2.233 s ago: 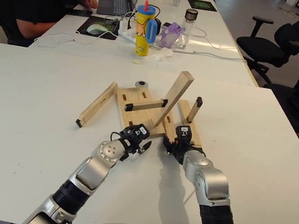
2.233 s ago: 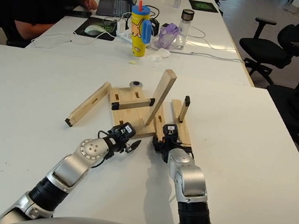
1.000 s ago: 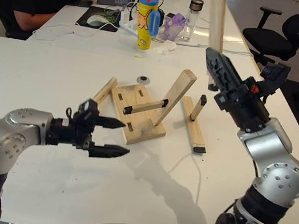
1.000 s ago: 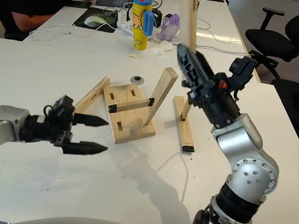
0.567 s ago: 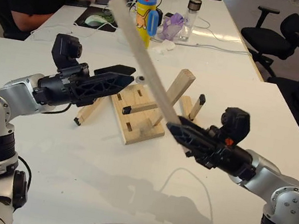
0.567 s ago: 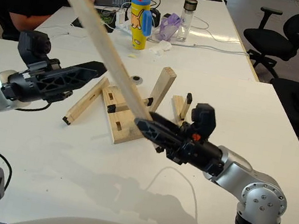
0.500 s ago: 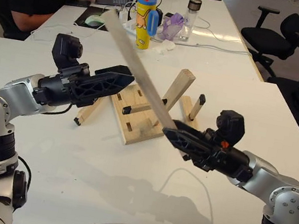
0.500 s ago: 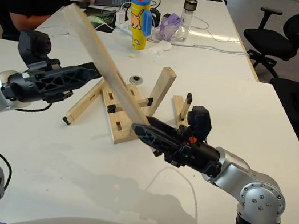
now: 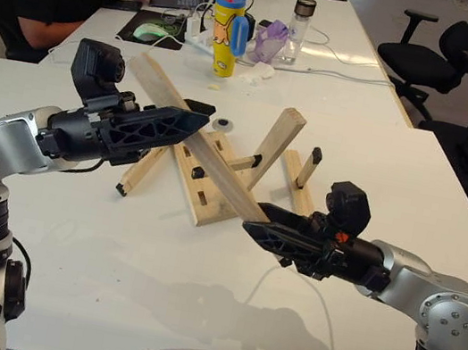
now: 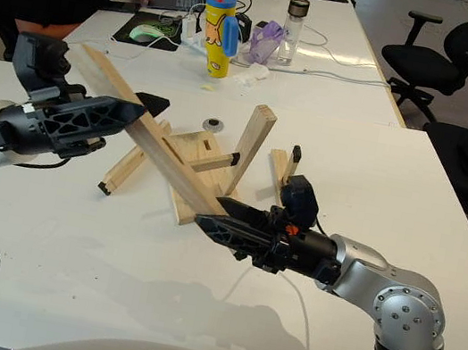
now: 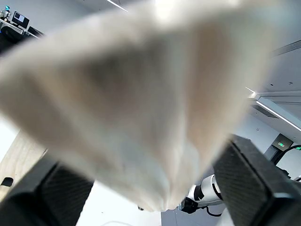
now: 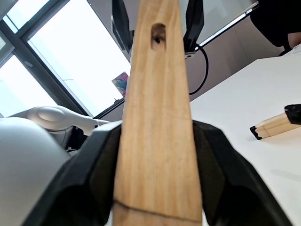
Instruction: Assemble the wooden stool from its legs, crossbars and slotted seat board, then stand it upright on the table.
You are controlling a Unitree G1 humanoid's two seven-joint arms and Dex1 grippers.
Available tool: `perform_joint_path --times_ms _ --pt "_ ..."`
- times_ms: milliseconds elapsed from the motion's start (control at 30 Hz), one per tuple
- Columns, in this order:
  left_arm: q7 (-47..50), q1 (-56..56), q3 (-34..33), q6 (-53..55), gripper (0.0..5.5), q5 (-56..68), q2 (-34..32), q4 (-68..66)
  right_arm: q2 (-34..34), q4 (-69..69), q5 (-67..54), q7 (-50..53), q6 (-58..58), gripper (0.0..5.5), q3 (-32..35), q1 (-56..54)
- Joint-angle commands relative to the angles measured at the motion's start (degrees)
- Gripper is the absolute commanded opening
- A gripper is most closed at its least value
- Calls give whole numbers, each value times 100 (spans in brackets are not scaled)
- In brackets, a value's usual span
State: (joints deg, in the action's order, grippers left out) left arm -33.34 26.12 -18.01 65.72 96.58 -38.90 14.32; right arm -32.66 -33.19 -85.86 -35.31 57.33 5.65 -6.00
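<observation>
The right gripper [image 9: 260, 225] is clenched on the low end of a long wooden leg [image 9: 209, 163], holding it slanted in the air above the seat board [image 9: 203, 203] lying on the table [image 9: 67, 245]. The left gripper [image 9: 191, 119] has a finger on each side of the leg's upper part; I cannot tell if it squeezes
</observation>
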Motion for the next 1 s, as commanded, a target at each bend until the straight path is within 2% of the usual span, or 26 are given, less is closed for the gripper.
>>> perform_joint_path --times_ms 33,233,533,567,667,800,900,1000 --pt "-128 -36 98 88 292 -12 -252 -28 -100 -68 57 -2 -129 204 -14 -1" --pt "-367 -126 187 100 205 -245 -422 -105 -126 -50 59 -50 -200 204 -24 12" --pt "-594 -359 149 25 204 -602 -518 -150 -69 260 206 48 -294 204 10 51" --pt "-662 -464 105 6 204 -736 -575 -189 -143 286 445 -39 -278 241 -58 111" --pt "-893 -823 80 -75 202 -1284 -770 -165 -299 372 1288 -178 -366 281 -360 226" --pt "-1129 -1264 35 -216 202 -1837 -868 -128 -362 464 2655 -347 -813 338 -1018 414" --pt "-1301 -1526 -37 -420 202 -2305 -960 -140 -435 629 4094 -361 -1497 388 -1753 334" --pt "-1263 -1452 0 -930 202 -2986 -884 -334 -300 965 5583 -279 -2488 390 -2469 164"
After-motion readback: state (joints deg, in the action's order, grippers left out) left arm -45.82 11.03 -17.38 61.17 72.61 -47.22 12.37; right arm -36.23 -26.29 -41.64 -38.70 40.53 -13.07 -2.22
